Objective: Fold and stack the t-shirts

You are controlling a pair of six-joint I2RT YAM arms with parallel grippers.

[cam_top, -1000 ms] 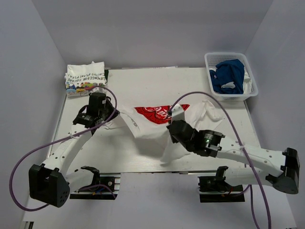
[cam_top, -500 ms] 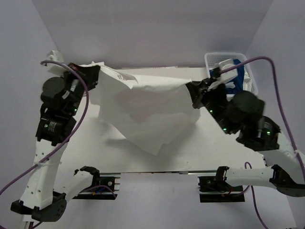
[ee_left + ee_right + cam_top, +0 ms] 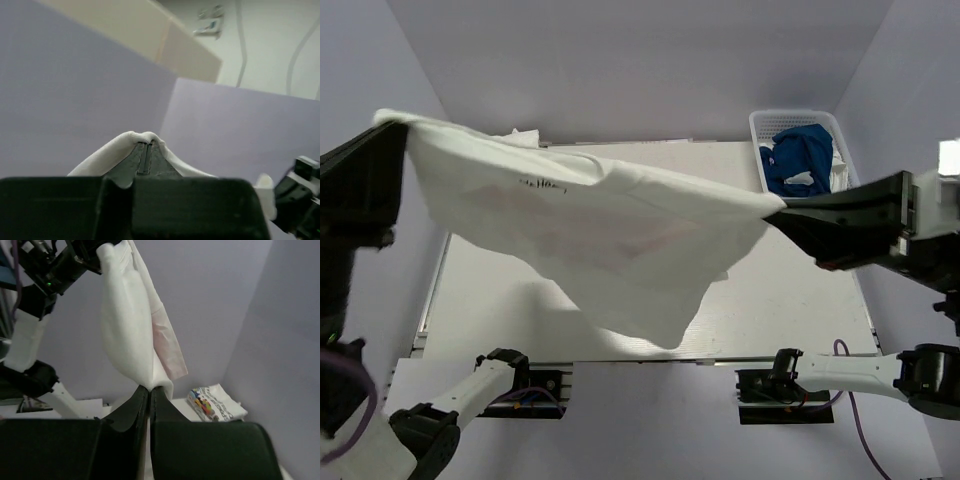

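From above, the white cotton t-shirt with faint red print point(image 3: 610, 230) hangs stretched over the bench point(image 3: 800, 300) between the left gripper point(image 3: 398, 125), far-left corner, and right gripper point(image 3: 772, 212), right edge. Each wrist view shows closed jaws pinching its fabric.

White arm links point(image 3: 850, 372), black joints point(image 3: 932, 375), purple cables point(image 3: 858, 432).

Both arms are rearing high, close to the overhead camera. The left claw point(image 3: 402, 128) is pinching one edge of the white t-shirt point(image 3: 600, 235) at the far left, its fingers pressed together. The right claw point(image 3: 778, 213) is pinching the opposite edge, fingers likewise closed and pointing leftward.
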